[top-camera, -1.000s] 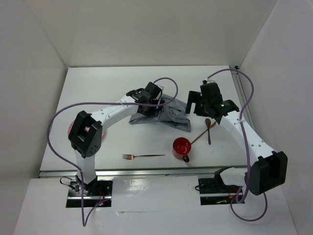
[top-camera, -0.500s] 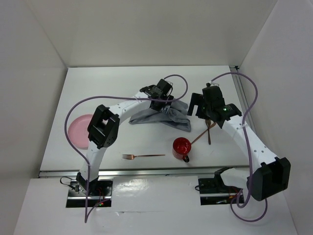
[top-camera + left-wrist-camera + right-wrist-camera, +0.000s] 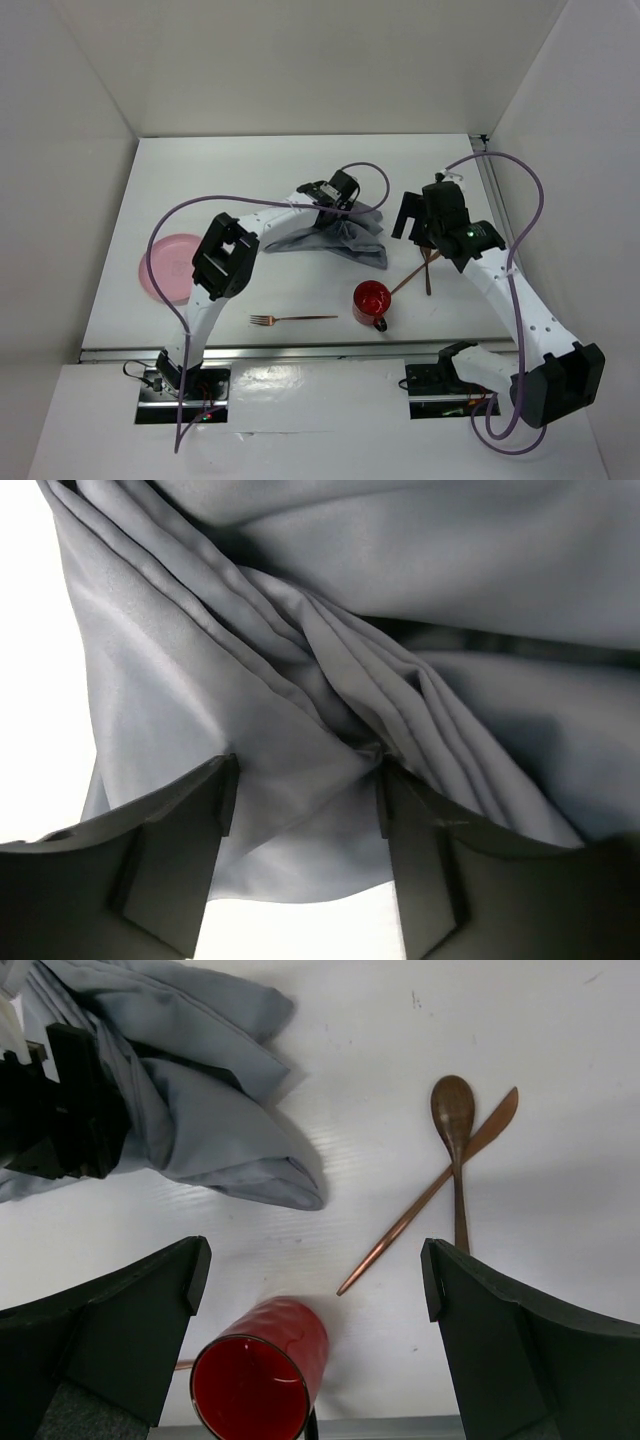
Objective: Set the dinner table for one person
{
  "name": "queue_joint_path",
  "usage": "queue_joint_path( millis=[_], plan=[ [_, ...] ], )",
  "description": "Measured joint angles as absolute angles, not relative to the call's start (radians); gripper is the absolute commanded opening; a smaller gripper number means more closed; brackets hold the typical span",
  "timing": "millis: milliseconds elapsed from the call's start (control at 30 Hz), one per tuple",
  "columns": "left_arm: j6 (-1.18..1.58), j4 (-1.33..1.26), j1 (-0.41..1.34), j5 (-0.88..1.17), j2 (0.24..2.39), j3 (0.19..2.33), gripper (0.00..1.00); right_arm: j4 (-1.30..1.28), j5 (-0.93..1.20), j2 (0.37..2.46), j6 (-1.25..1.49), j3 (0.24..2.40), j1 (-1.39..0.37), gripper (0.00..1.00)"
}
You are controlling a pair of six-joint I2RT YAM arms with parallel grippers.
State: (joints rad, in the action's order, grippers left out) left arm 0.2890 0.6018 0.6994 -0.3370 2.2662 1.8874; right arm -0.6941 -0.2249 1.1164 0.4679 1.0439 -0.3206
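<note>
Cloth (image 3: 330, 660), grey, between left jaws

No legible text, label, brand, number or sign in any view.

left end effector (image 3: 305, 775) low, jaws parted; right end effector (image 3: 315, 1255) raised, jaws wide apart, facing down

Plain white wall panels (image 3: 320, 60) enclose the scene at left, back and right under even, soft light.
</note>
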Motion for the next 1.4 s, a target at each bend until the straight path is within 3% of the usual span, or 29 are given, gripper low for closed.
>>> queue_joint_path(
  millis=[133,300,400,500,533,600,700,867,1000,1067,1400],
  plan=[
    [0.292,0.606,0.700,-0.387,2.267,1.892,0.41,-0.724,-0.249,1.090,0.483,1.035,-0.321,1.00],
    [0.293,0.617,0.699,-0.425,2.267,1.907,0.35,-0.735,-0.258,1.085,0.490,1.034,-0.321,1.00],
    [0.287,0.628,0.699,-0.420,2.265,1.918,0.40,-0.736,-0.256,1.085,0.491,1.033,-0.321,1.00],
    [0.276,0.647,0.699,-0.402,2.265,1.951,0.37,-0.737,-0.251,1.085,0.497,1.031,-0.321,1.00],
    [0.268,0.651,0.699,-0.395,2.265,1.964,0.41,-0.737,-0.251,1.085,0.498,1.030,-0.321,1.00],
    [0.262,0.655,0.699,-0.386,2.264,1.988,0.67,-0.737,-0.250,1.085,0.501,1.027,-0.321,1.00],
    [0.258,0.652,0.699,-0.368,2.263,2.005,0.67,-0.742,-0.250,1.079,0.501,1.026,-0.321,1.00],
    [0.258,0.657,0.699,-0.349,2.263,2.005,0.55,-0.749,-0.250,1.058,0.501,1.021,-0.321,1.00],
    [0.253,0.663,0.699,-0.341,2.263,2.005,0.78,-0.753,-0.249,1.055,0.502,1.021,-0.321,1.00],
    [0.253,0.665,0.699,-0.340,2.263,2.005,0.83,-0.757,-0.250,1.055,0.504,1.019,-0.321,1.00],
    [0.245,0.669,0.699,-0.355,2.264,2.005,0.73,-0.761,-0.246,1.049,0.511,0.991,-0.321,1.00]
  ],
)
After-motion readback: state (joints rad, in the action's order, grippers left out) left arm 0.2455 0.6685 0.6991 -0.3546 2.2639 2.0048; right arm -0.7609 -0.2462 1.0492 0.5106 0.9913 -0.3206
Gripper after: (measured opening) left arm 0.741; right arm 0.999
